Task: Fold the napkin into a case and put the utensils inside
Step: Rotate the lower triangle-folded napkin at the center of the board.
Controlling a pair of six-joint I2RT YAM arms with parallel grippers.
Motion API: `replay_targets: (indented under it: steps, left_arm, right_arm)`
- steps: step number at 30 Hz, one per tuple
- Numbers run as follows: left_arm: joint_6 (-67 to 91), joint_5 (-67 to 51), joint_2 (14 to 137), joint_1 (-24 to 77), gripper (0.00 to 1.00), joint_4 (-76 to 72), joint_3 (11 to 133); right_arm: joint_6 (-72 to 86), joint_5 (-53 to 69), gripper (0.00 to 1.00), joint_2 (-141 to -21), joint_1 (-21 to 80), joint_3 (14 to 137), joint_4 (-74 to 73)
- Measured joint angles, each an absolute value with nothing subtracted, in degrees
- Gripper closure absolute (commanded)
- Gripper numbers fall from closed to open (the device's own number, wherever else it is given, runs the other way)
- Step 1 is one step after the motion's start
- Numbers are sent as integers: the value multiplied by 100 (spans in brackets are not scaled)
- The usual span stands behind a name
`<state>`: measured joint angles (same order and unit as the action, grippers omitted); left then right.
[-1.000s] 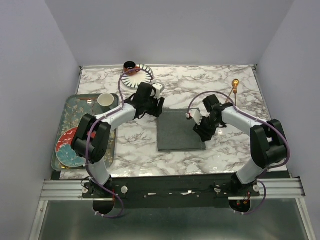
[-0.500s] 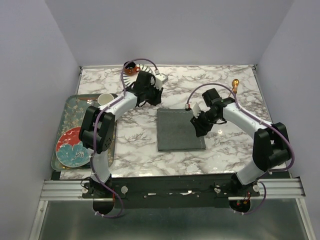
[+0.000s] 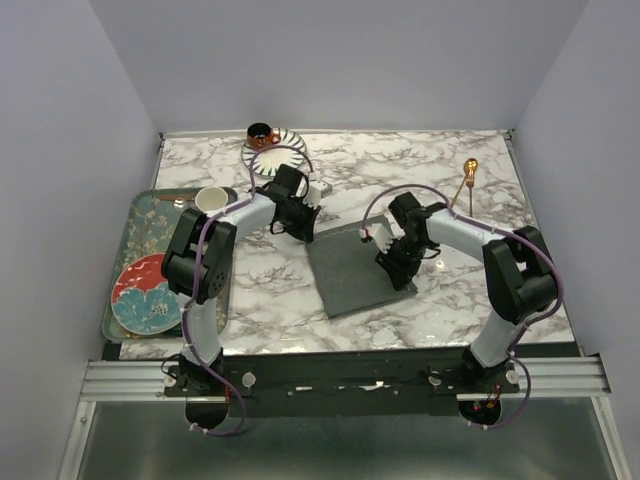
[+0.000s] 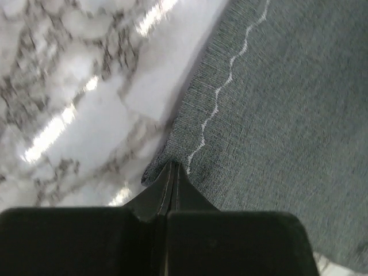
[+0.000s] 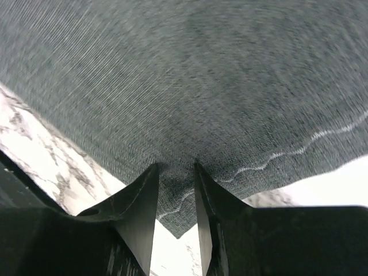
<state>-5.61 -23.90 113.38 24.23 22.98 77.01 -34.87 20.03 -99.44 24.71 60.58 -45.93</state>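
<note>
The napkin (image 3: 350, 275) lies flat in the middle of the table (image 3: 270, 290), a little askew. At the left edge of the table stands a tray (image 3: 132, 215), with a plate (image 3: 140, 300) at its near end and a mug (image 3: 211, 200) at its far end. Behind the napkin, to the left, is a saucer (image 3: 283, 152) with a cup (image 3: 261, 133) on it. Two utensils lie far right, well apart from the napkin

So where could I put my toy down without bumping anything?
Bare marble lies far, between the striped saucer and the gold utensils, and near, between the tray and the napkin. Crowded: the tray, and the napkin's corners where the left fingers and right fingers sit.
</note>
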Motion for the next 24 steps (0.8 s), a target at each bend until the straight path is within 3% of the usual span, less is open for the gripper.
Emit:
replay_targets:
  steps: [5,8,9,12,17,24]
  left_arm:
    - [-484,-2399,10573,2423,100,2467,6722]
    - [-377,-2547,10097,2423,89,2620,6143]
    - [-336,-2620,9880,2423,75,2676,5933]
    - [-272,-2683,9214,2423,62,2781,5505]
    - [-489,-2536,8368,2456,62,2412,5513]
    - [-1103,-2171,8818,2672,62,2010,5819]
  right_arm:
    - [-3763,1599,51,-10285,2464,6584,-4604]
    - [-3918,1422,42,-10479,2436,6969,-4523]
    - [-3933,1415,39,-10501,2399,7124,-4497]
    - [-3800,1435,31,-10412,2215,7518,-4493]
    - [-2659,1896,26,-9793,1350,7760,-4661]
    - [-709,2377,18,-9292,454,7030,-4727]
